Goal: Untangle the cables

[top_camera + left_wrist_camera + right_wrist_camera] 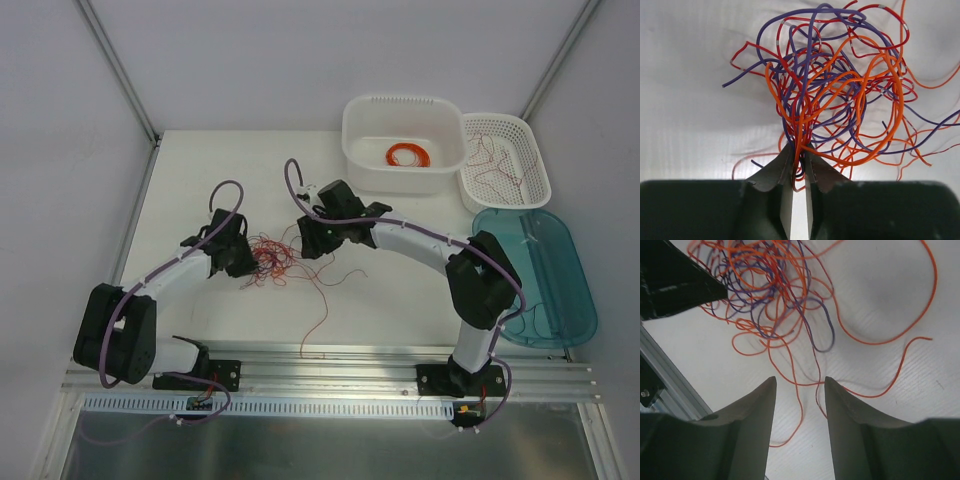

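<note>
While the left gripper [798, 152] pinches the cables [840, 95], the right gripper [800, 385], jaws spread, should take one loose orange strand [880, 343] and draw it away slowly.

The cables [270, 258] lie on the table [200, 170] between left arm [165, 275] and right arm [410, 240]

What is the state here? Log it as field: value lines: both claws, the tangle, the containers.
left claw: shut on strands of the cables
right claw: open, loose orange strands seen between its fingers
cables: red, orange and purple knot on the table, between the claws
white tub: holds an orange ring coil
white basket: a few loose red strands
teal tray: far right, beside the right arm
</note>
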Robot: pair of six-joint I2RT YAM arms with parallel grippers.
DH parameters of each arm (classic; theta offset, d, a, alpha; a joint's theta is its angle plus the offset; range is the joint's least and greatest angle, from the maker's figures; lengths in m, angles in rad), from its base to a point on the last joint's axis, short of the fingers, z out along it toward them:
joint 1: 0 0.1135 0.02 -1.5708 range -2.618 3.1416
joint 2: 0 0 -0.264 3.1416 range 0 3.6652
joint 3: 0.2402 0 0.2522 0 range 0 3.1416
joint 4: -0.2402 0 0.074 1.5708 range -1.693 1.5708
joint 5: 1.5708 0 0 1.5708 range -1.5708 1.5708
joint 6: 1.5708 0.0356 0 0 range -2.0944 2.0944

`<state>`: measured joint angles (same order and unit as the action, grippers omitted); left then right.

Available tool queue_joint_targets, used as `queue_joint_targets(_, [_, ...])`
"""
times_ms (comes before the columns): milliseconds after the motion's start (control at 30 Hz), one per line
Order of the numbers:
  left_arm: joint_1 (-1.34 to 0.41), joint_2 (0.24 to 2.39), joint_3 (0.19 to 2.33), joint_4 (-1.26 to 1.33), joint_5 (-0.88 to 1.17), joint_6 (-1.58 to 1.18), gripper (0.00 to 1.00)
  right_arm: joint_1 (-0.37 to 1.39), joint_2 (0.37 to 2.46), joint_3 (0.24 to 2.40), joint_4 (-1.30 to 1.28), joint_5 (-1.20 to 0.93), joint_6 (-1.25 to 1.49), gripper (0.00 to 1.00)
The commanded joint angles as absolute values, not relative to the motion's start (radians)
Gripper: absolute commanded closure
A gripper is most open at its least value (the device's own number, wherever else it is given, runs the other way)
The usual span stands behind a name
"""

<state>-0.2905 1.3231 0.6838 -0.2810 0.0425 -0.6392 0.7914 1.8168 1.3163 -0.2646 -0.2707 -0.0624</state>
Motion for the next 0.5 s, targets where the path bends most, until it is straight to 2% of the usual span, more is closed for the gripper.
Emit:
queue_joint_targets(0, [-0.331, 1.319, 0.687, -0.255, 0.034, -0.604, 0.93, 0.818, 1.750, 1.402, -0.236, -0.273, -0.115, 0.53])
queue_joint_targets(33, [-0.354, 1.318, 0.687, -0.246, 0.035, -0.600, 0.97, 0.822, 1.752, 1.431, -0.242, -0.275, -0.136, 0.53])
queue_joint_targets(467, [-0.420, 1.276, 0.658, -0.195, 0.117, -0.560, 1.00, 0.830, 1.950, 1.549, -0.276, -0.313, -0.189, 0.53])
